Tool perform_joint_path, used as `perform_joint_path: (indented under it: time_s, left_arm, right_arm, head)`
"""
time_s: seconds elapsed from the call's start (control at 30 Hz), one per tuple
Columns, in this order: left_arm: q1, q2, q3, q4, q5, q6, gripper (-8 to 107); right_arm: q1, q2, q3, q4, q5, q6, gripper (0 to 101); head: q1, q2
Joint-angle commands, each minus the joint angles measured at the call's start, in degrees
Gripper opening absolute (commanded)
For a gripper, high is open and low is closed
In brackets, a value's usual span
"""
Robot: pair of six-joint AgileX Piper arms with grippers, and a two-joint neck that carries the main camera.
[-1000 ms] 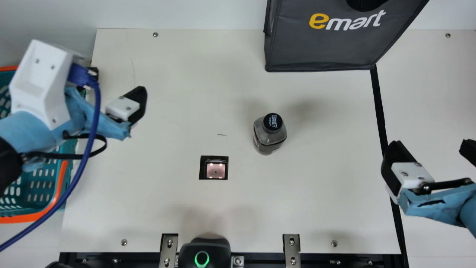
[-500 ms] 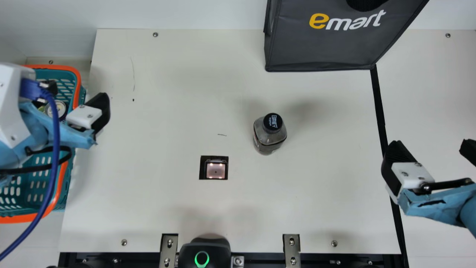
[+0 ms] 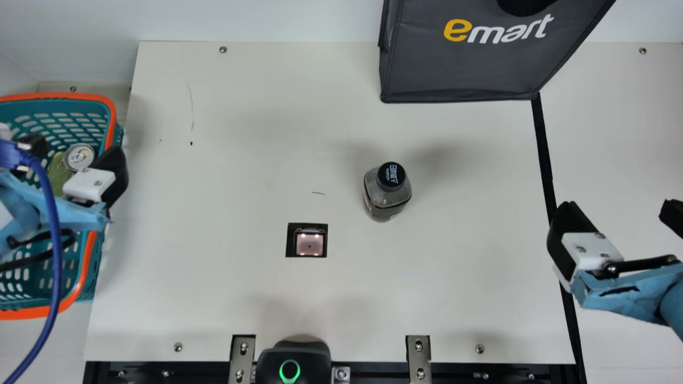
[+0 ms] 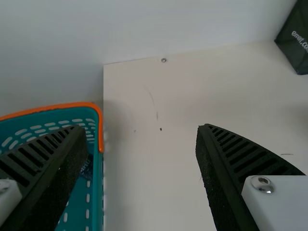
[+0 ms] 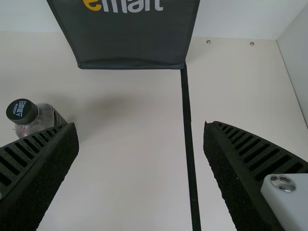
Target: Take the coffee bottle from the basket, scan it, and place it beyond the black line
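In the main view my left gripper (image 3: pixel 74 152) is over the teal basket (image 3: pixel 88 266) at the left; in the left wrist view the left gripper (image 4: pixel 139 159) stands open, nothing between its fingers. The coffee bottle (image 3: pixel 387 194), dark-capped, stands upright on the table right of the scanner window (image 3: pixel 309 242). My right gripper (image 3: pixel 619 213) is at the right by the black line (image 3: pixel 544 154). The right wrist view has the right gripper (image 5: pixel 142 159) open and empty, with the bottle (image 5: pixel 36 118) past one finger and the black line (image 5: pixel 188 130) between the fingers.
A dark shopping bag (image 3: pixel 469 64) stands at the back of the table, its corner at the black line. A can (image 3: pixel 79 157) and a green item (image 3: pixel 58 173) lie in the basket. A black device with a green ring (image 3: pixel 290 368) sits at the front edge.
My left arm has moved left and a little toward the front, from the table's left part to over the basket. The bottle and my right arm have kept still.
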Motion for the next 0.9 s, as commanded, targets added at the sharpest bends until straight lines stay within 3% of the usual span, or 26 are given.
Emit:
perform_joint_path:
  time_s: [0.0, 0.43, 0.87]
  left_arm:
    - [1.0, -0.8, 0.9, -0.6, -0.2, 0.9, 90]
    - [5.4, -5.0, 6.8, -3.5, -1.6, 4.9, 90]
    - [6.3, -10.5, 12.5, -2.2, -6.0, 4.2, 90]
  right_arm:
    - [0.0, 0.0, 0.0, 0.0, 0.0, 0.0, 91]
    - [0.0, 0.0, 0.0, 0.0, 0.0, 0.0, 91]
    - [0.0, 0.0, 0.0, 0.0, 0.1, 0.0, 91]
  head:
    - [-1.0, 0.1]
    - [-1.0, 0.1]
    - [-1.0, 0.1]
